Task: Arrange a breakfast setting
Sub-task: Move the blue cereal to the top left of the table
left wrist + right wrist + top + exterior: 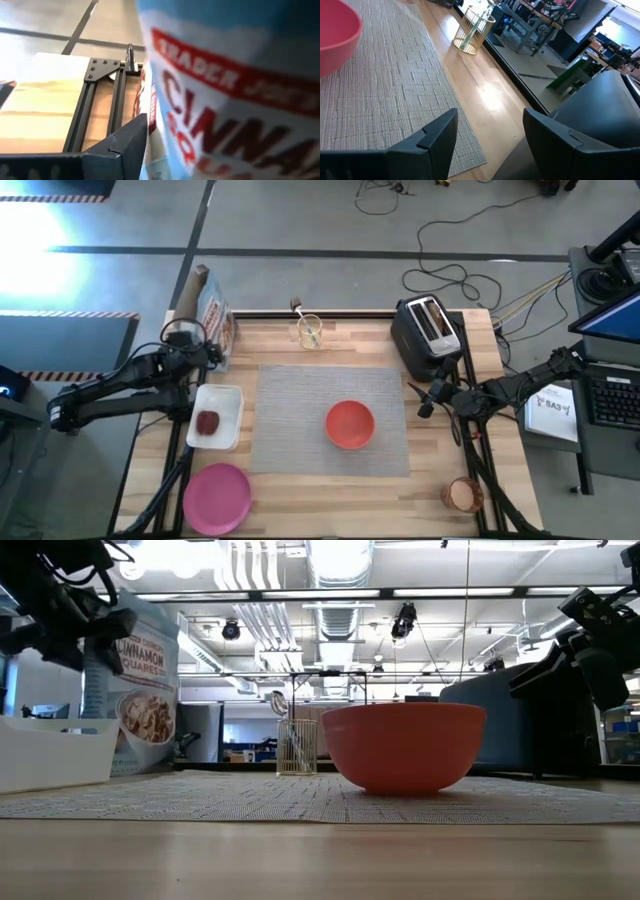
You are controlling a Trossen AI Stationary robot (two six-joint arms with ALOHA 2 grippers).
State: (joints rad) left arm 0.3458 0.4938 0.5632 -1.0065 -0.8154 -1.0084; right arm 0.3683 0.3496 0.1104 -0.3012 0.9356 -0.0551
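The grey woven placemat (333, 420) lies mid-table with the red-orange bowl (349, 424) standing on it. The pink plate (217, 498) sits at the near left corner. A small dark-red fruit (207, 423) lies in the white tray (225, 402). An orange-tinted cup (463, 495) stands at the near right. A metal spoon (279, 701) stands in a gold wire holder (310, 331) at the far edge. My left gripper (203, 350) hovers open right at the cereal box (213, 315), which hides one finger. My right gripper (490, 135) hangs open beside the toaster, holding nothing. My left gripper stands against the upright cereal box's near side (165, 125). One finger (127, 142) shows next to the box's edge, and the box hides the other. I cannot tell whether the fingers touch the box.
The black toaster (428, 332) stands at the far right, just beyond my right gripper. The cereal box stands upright at the far left corner, by the table's metal frame (97, 100). Bare wood shows along the near edge between plate and cup.
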